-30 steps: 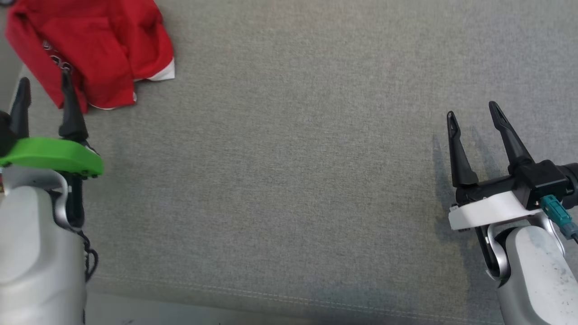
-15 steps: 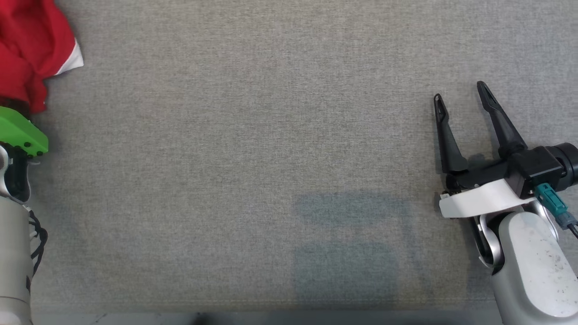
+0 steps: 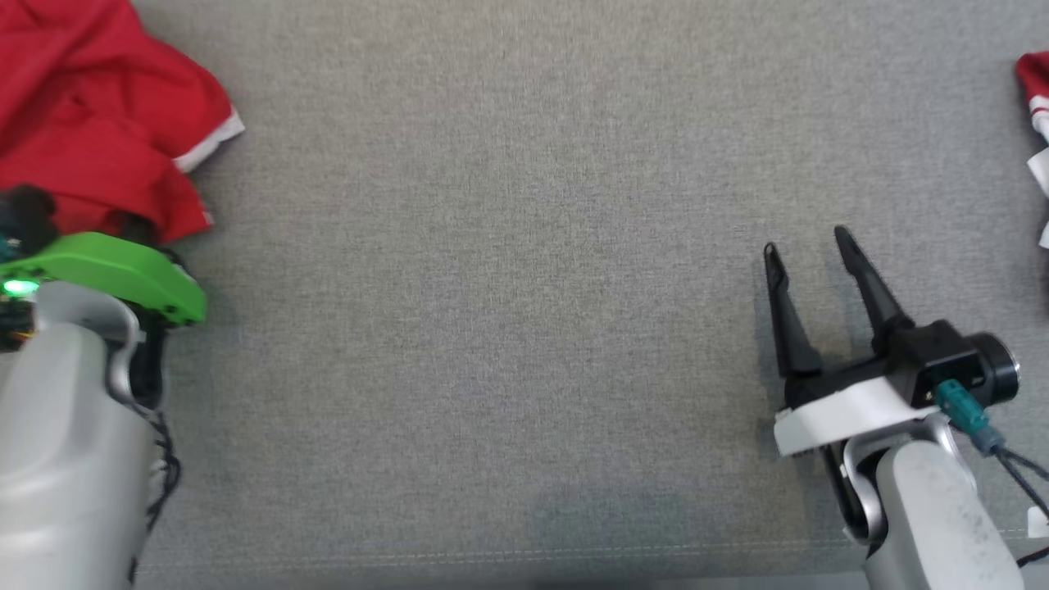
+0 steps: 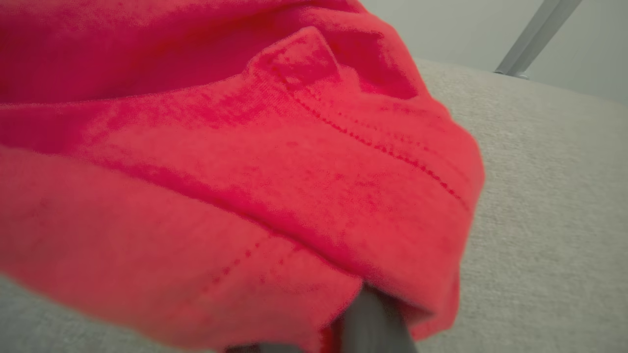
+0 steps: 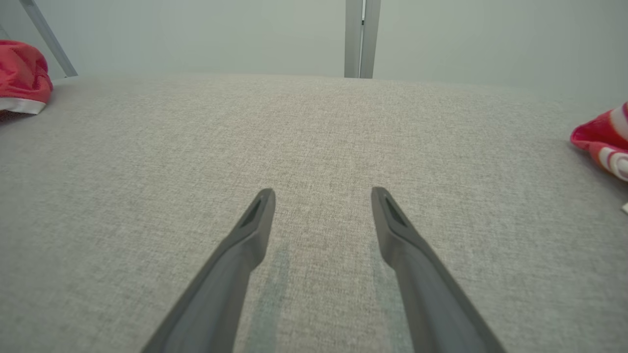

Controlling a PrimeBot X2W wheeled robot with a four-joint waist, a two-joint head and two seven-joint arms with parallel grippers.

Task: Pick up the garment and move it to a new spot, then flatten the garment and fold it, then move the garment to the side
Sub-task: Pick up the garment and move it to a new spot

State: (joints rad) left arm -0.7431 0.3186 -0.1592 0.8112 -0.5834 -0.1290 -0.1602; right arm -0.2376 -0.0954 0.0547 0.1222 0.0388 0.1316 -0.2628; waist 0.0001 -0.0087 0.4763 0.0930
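Garment (image 3: 98, 123) sits bunched at the far left of the worktop (image 3: 508, 287); what might spoil the lift?
— Left claw (image 4: 368, 318) is pressed together on the cloth at its near edge, likely a thin pinch, so it could slip out or drag in a lump. Right claw (image 3: 807, 243) hangs spread and empty, well apart
Which way does it point?
— Crumpled, so no sure long axis; its white-trimmed edge (image 3: 209, 143) faces the worktop's middle

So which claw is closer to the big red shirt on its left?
Left. The left gripper is shut on the red shirt's edge; the right gripper hangs open over the grey surface, far across from it.
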